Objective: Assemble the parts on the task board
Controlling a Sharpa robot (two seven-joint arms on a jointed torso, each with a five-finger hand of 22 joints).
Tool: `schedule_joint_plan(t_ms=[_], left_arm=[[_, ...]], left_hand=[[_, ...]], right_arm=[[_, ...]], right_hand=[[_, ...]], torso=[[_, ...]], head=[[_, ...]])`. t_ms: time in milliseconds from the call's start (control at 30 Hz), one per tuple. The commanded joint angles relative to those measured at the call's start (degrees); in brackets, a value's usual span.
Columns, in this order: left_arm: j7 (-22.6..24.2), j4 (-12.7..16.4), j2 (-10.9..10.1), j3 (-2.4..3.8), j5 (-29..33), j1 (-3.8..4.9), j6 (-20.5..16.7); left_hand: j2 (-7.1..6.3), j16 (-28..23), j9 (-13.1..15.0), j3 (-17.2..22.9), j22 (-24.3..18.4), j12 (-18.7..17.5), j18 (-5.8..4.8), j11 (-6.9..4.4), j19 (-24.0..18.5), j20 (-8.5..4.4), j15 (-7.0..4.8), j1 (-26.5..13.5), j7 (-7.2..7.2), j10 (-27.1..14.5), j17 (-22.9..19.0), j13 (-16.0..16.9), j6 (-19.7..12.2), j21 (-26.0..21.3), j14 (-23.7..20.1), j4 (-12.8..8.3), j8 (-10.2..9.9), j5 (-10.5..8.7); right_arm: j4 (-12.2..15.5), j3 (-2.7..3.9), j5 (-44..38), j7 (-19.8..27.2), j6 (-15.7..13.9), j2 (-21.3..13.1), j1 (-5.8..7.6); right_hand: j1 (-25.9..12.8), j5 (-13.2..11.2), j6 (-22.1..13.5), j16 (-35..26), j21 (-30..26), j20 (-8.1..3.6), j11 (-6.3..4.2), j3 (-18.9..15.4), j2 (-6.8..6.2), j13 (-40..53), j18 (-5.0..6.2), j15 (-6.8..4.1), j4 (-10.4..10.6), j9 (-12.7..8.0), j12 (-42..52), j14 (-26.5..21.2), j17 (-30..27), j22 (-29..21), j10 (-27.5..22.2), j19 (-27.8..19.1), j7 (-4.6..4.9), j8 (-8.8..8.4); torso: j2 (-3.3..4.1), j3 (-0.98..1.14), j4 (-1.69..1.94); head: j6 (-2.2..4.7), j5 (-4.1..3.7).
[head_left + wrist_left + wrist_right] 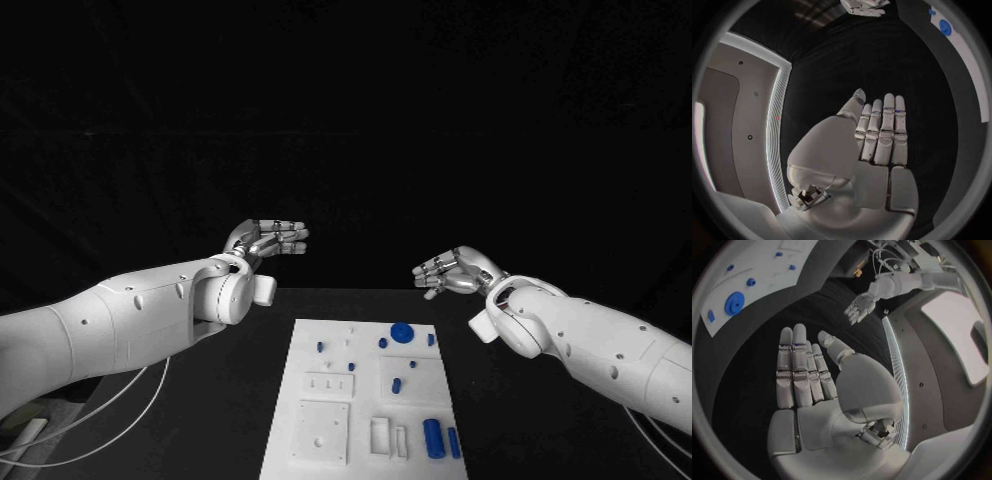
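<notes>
Head view: the left hand (271,238) and right hand (451,272) are hovering beyond the far end of the task board (320,352), both holding nothing, fingers loosely extended; blue parts (402,330) are lying on the board.

Left wrist view: fingers (888,131) are lying straight, side by side.

Right wrist view: the same flat, unladen palm is off to one side of the board's big blue disc (734,303).

table: a flat black matte table (216,420) spreads across the near half of the scene, its far edge running straight from left to right
cables: thin pale cables (108,425) loop over the near left part of the table
backdrop: a plain black backdrop (361,120) rises beyond the table's far edge
</notes>
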Motion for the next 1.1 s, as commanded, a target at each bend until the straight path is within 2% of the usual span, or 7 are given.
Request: schedule_joint_plan(t_ms=[33,67,267,400,533,733,1100], left_arm=[[0.8,3.0,-1.4,0.23,-3.4,0.56,1.6],[0.8,3.8,-1.8,0.28,-3.7,0.68,1.8],[0.8,9.1,-4.7,0.61,-5.2,1.4,2.8],[1.2,12.0,-6.3,0.79,-5.7,1.74,3.0],[2.0,14.3,-7.5,1.24,-6.0,1.87,2.5],[2.3,16.7,-8.6,1.82,-7.0,2.1,2.5],[2.0,20.1,-10.1,2.11,-7.6,2.94,2.3]], left_hand=[[-0.17,-0.5,-0.1,0.7,0.4,-0.1,-1.06,-0.05,-0.6,-0.33,0.09,-1.1,0.04,0.3,0.0,0.0,0.2,0.9,0.5,-1.1,-0.3,-0.06],[0.04,-1.2,0.0,2.7,1.3,0.0,-1.04,0.01,-2.1,-0.34,0.08,-3.8,0.08,0.3,0.1,0.0,0.1,3.4,1.1,-4.2,-0.2,-0.07],[-0.11,-1.0,-0.1,2.6,1.1,0.0,-1.01,0.12,-2.2,-0.24,0.09,-5.0,0.21,-0.1,0.1,0.0,-0.5,3.8,1.1,-4.7,-0.2,-0.25],[-0.03,-1.0,0.0,2.5,0.6,0.0,-0.95,0.21,-2.3,-0.03,0.25,-5.5,0.21,-0.3,0.0,0.0,-0.5,3.5,0.7,-5.0,-0.2,-0.3],[-0.23,-1.1,-0.1,2.3,0.3,0.0,-0.92,0.09,-2.0,-0.07,0.2,-5.7,0.18,-0.2,0.0,0.0,-0.5,3.5,0.8,-5.1,-0.2,-0.5],[-0.31,-1.5,-0.1,1.7,-0.5,-0.1,-0.74,0.18,-2.0,0.4,0.74,-6.0,0.14,-0.2,-0.2,0.0,-0.5,2.7,-0.6,-5.3,-0.3,-0.58],[-1.44,-1.5,-0.2,-0.4,-3.0,0.0,-0.28,2.08,-2.2,1.86,2.12,-5.1,1.09,-5.9,-0.2,0.1,-2.9,-0.1,-3.6,-4.0,-0.3,-0.77]], right_arm=[[1.2,0.08,-20.6,-0.7,-1.2,0.1,0.18],[1.4,0.08,-22.5,-1.3,-1.3,0.1,0.22],[3.0,0.1,-35.1,-7.1,-2.6,0.5,0.47],[4.0,0.11,-41.3,-10.0,-3.2,0.9,0.52],[5.1,0.11,-46.0,-11.8,-3.3,1.2,0.53],[6.4,0.11,-51.4,-14.3,-3.5,1.9,0.53],[6.5,0.11,-58.1,-18.6,-3.1,3.2,0.11]], right_hand=[[0.1,0.5,1.0,4.4,2.4,-1.11,-0.41,-0.8,-0.71,0.0,0.62,-0.68,0.0,0.0,0.0,2.7,3.7,1.4,1.1,2.1,-0.29,-0.25],[0.2,0.9,1.3,7.1,3.8,-1.67,-0.62,-1.0,-0.74,0.0,0.92,-0.97,0.0,0.0,0.0,2.9,5.3,2.1,1.4,3.6,-0.46,-0.2],[-1.1,0.5,1.7,25.4,12.0,-2.4,-0.98,0.1,-1.61,0.0,2.26,-1.3,0.0,-0.1,0.0,2.2,17.1,7.9,1.7,6.1,-0.86,-0.26],[-2.3,0.8,2.0,33.2,16.4,-1.77,-1.06,2.8,-2.86,0.0,3.52,-1.16,0.0,-0.1,0.0,0.4,22.3,12.3,1.9,5.6,-1.06,-0.32],[-2.6,0.8,2.4,34.3,17.2,-1.65,-1.13,3.5,-3.47,0.0,3.61,-1.07,0.0,-0.1,0.0,0.0,22.5,13.8,2.2,5.1,-1.23,-0.28],[-2.7,0.2,1.8,36.1,17.5,-2.5,-0.62,3.9,-4.31,0.0,2.31,-0.7,0.0,-0.1,0.0,0.0,22.9,14.7,0.1,6.2,-1.22,-0.31],[-1.7,-1.0,0.7,38.6,16.9,-2.26,0.53,0.6,-5.4,0.0,1.71,-0.01,0.5,-0.1,0.0,-0.9,22.3,15.7,-5.0,9.1,-1.14,-0.32]], torso=[[2.05,-0.07,0.44],[2.25,-0.09,0.52],[3.79,-0.11,1.12],[4.57,-0.27,1.5],[5.21,-0.35,1.79],[6.01,-0.57,2.15],[7.42,-0.73,2.75]], head=[[0.6,-0.54],[0.44,-0.55],[0.4,-1.03],[0.28,-1.06],[0.51,-1.12],[0.51,-1.14],[0.9,-1.12]])
